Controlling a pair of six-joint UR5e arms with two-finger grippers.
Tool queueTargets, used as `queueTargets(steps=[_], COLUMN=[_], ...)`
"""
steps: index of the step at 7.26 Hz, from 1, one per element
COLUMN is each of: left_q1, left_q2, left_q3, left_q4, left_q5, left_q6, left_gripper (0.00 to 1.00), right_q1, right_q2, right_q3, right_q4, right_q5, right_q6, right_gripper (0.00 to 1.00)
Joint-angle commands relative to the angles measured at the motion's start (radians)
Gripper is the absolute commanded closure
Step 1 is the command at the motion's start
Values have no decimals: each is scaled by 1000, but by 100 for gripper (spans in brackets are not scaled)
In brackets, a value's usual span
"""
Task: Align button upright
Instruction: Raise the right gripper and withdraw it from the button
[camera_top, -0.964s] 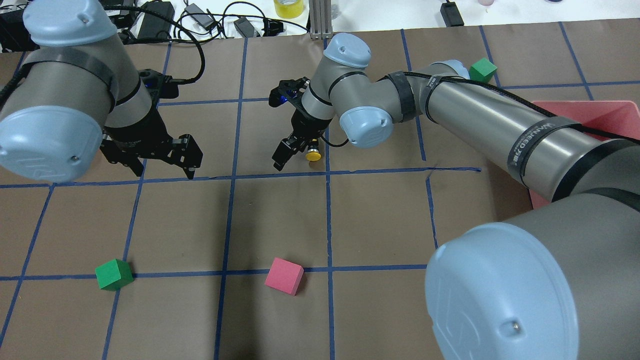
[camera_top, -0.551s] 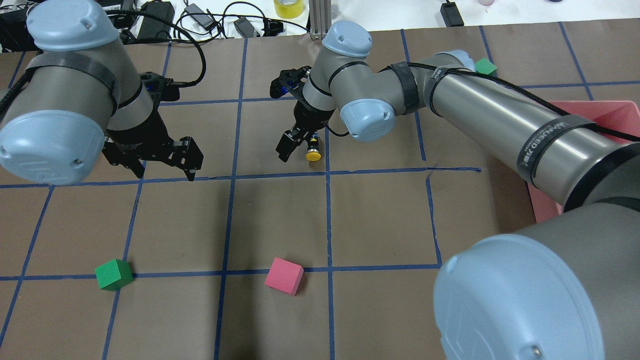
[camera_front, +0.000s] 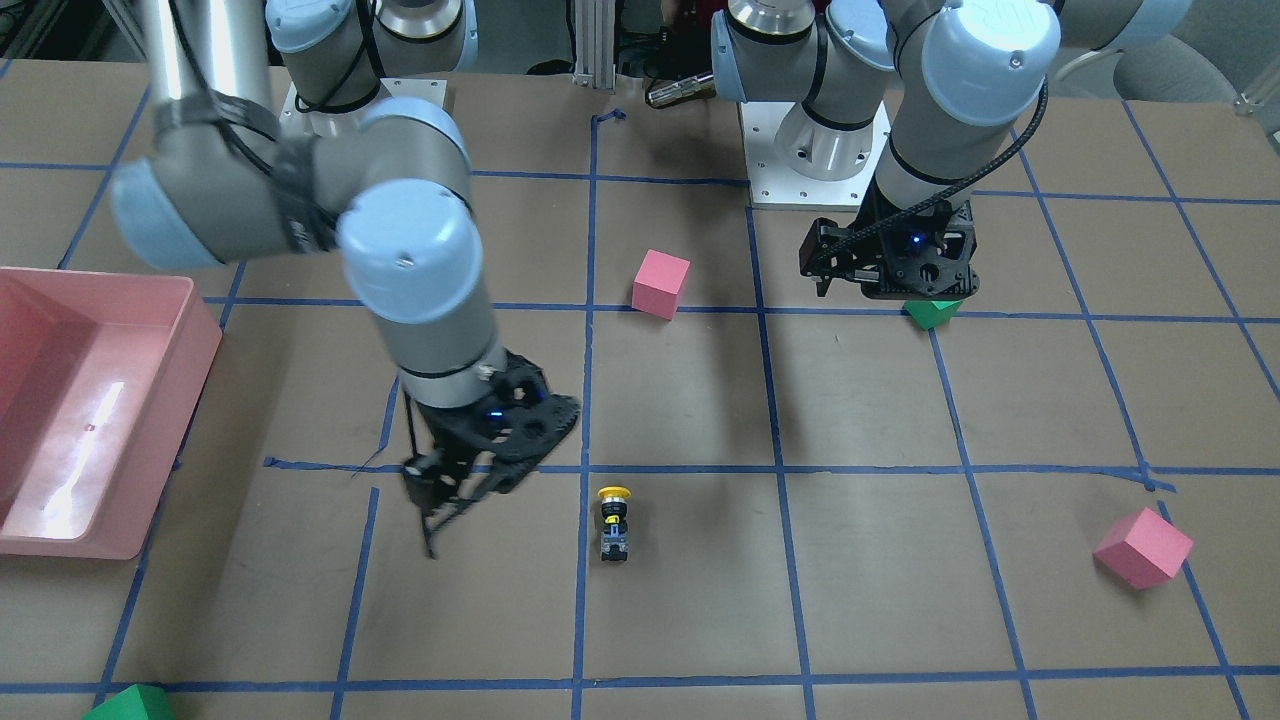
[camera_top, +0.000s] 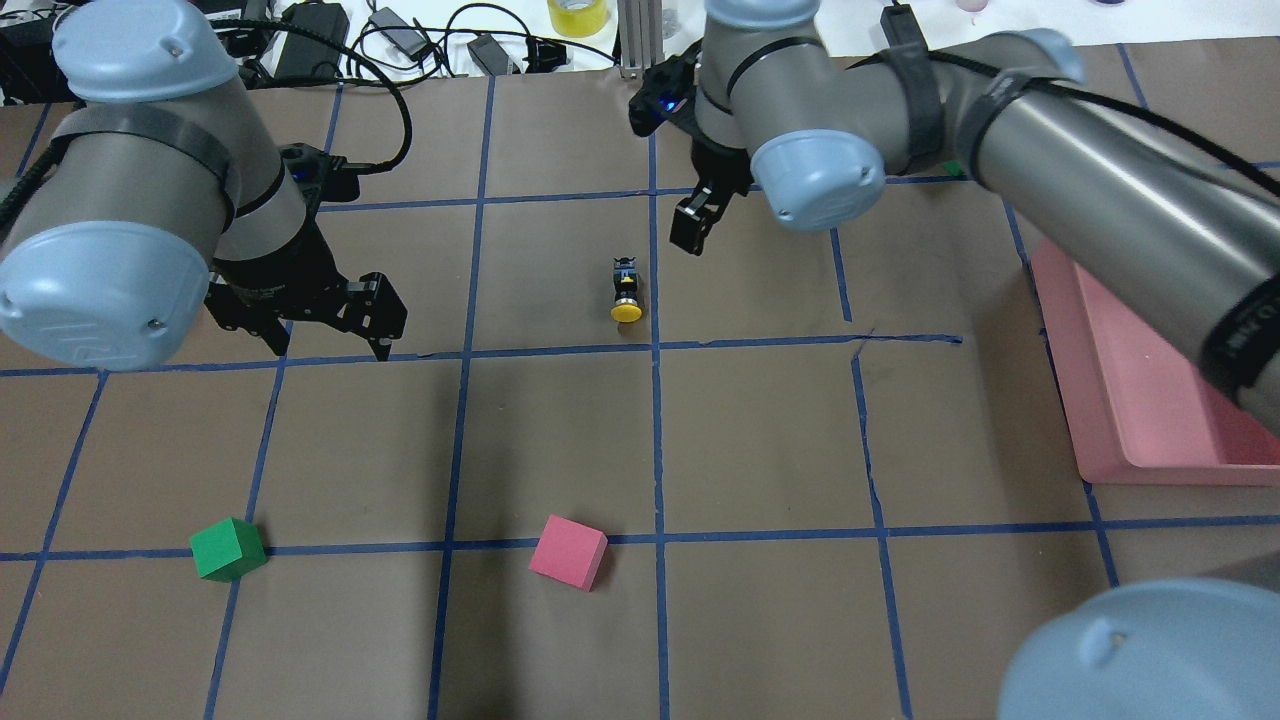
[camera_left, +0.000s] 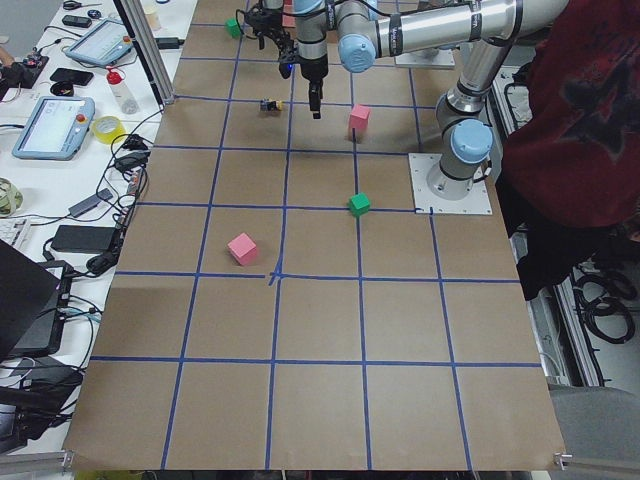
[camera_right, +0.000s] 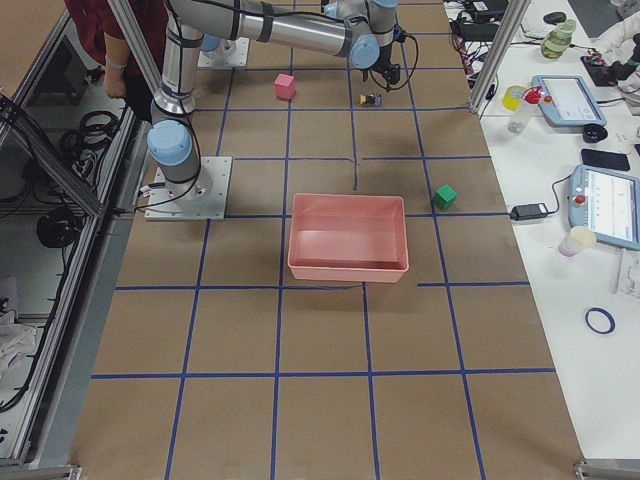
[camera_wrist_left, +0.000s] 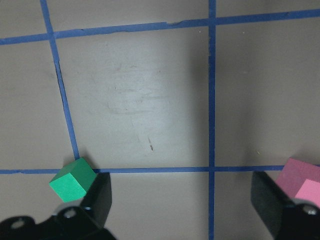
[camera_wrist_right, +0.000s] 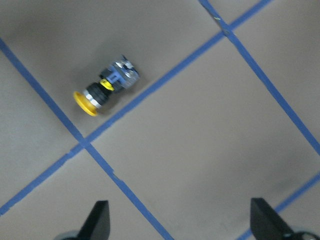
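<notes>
From across the table we see the button (camera_front: 613, 524) lying on its side on the brown paper. Its yellow cap points toward the robot's base and its metal block toward the camera, just beside a blue tape line (camera_front: 584, 560). The right gripper (camera_front: 455, 512) hangs raised and off to one side, well apart from the button. The left gripper (camera_front: 886, 292) hangs by its own base above a green cube (camera_front: 931, 313) and takes no part. In the overhead view the change is plain. A second ago the right gripper was down around the button; now it has lifted and swung off toward the table's far edge. The button (camera_top: 626, 290) lies where it was, cap still toward the robot. We judge that it was let go without being stood up, so the task remains open and calls for a fresh grasp that tips the block down. From the left end the button (camera_left: 269, 104) is a small horizontal shape near the far arm, and we can tell little more. From the right end it is too small to read. The left wrist camera shows that claw's fingers (camera_wrist_left: 97, 200) spread wide over bare paper, with the green cube and a pink cube (camera_wrist_left: 299, 186) at the edges. The right wrist camera shows its fingers (camera_wrist_right: 99, 220) wide apart with nothing between them, and the button (camera_wrist_right: 107, 89) in profile, flat on the paper.
</notes>
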Motion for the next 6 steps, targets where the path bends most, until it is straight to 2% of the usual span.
queueTargets(steps=[1,3,6], left_q1=[0,0,0], left_q2=[0,0,-2], left_q3=[0,2,2], left_q4=[1,3,9], left_q5=[0,0,0], left_q6=[2,2,2], left_gripper=[0,0,0], right_q1=[-127,-165,-172], right_q2=[-87,-159,-248], right_q3=[7,7,9], right_q4=[108,228,441], right_q5=[-25,-20,-32], right_q6=[298,532,635], right_gripper=[0,0,0])
